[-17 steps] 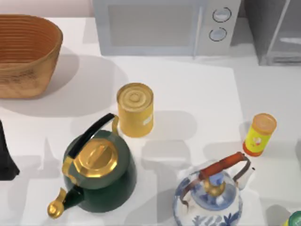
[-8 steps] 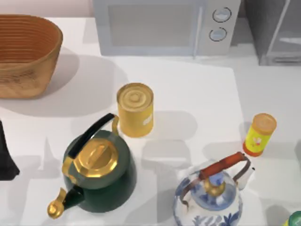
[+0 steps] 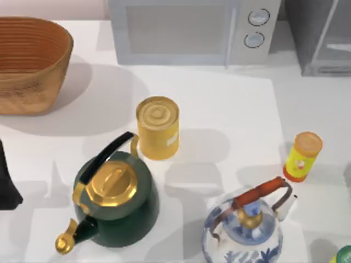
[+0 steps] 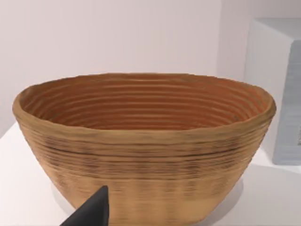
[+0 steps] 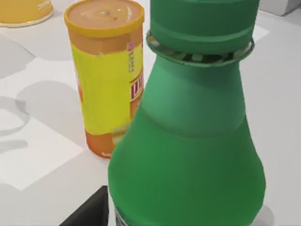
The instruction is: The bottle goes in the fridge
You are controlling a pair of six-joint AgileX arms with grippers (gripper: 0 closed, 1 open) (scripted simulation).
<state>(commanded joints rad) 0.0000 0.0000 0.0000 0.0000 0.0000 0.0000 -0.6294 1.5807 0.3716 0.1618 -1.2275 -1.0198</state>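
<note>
I am looking close at the green plastic bottle (image 5: 188, 136) at the top view's lower right; I cannot tell whether my right gripper is grasping it. The grey fridge (image 3: 323, 35), upper right, is waiting.

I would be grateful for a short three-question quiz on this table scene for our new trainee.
1. True or false: the green bottle already stands inside the fridge.
2. Multiple choice: in the top view, what stands nearest the yellow can? A) the woven basket B) the dark green kettle C) the microwave
3. Fill in: in the right wrist view, the container standing just beyond the bottle is the yellow and orange ______.

Key: 1 false, the bottle stands on the table at the near right corner, while the fridge is at the far right. 2 B. 3 canister.
</note>
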